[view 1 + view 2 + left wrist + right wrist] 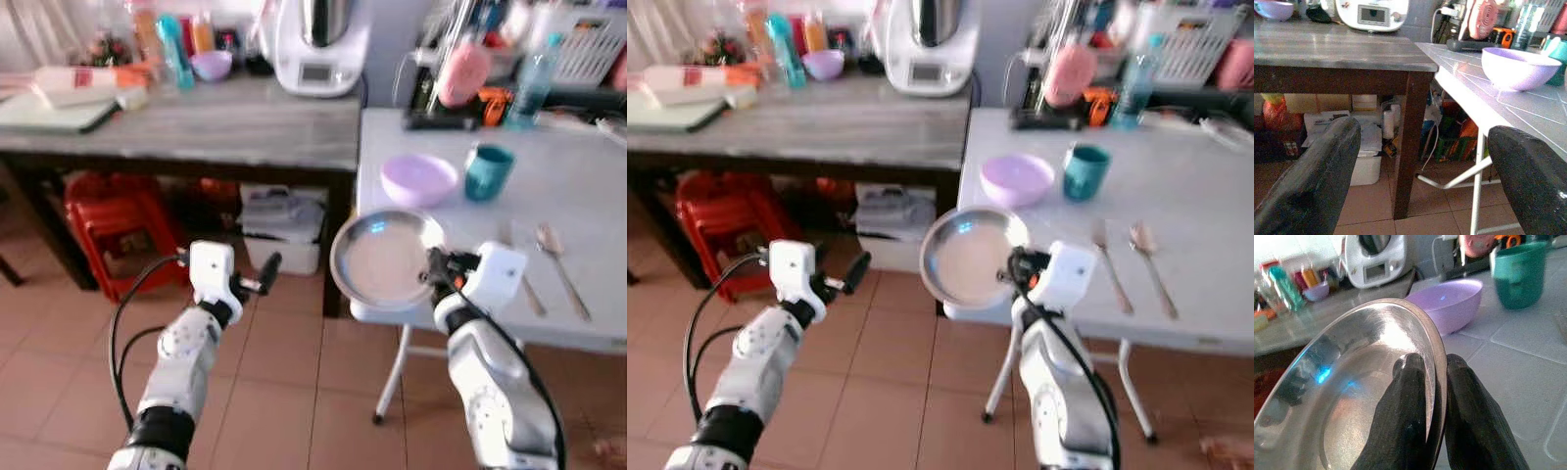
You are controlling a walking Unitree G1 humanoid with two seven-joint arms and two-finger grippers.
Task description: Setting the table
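A round steel plate [382, 260] hangs over the near left corner of the white table [588, 196], and my right gripper [437, 268] is shut on its rim. In the right wrist view the two black fingers [1410, 416] pinch the plate [1352, 396] edge. A lilac bowl [418, 179] and a teal cup [488, 171] stand on the table behind the plate. A fork [521, 264] and a spoon [558, 255] lie to the right. My left gripper [263, 274] is held open above the floor, left of the table, with nothing between its fingers [1312, 186].
A grey-topped dark wooden counter [196, 127] stands to the left of the white table, with a white kitchen appliance [318, 44], bottles and a small bowl on it. Beneath it sit a red stool [113, 230] and white boxes [279, 225]. The floor is tiled.
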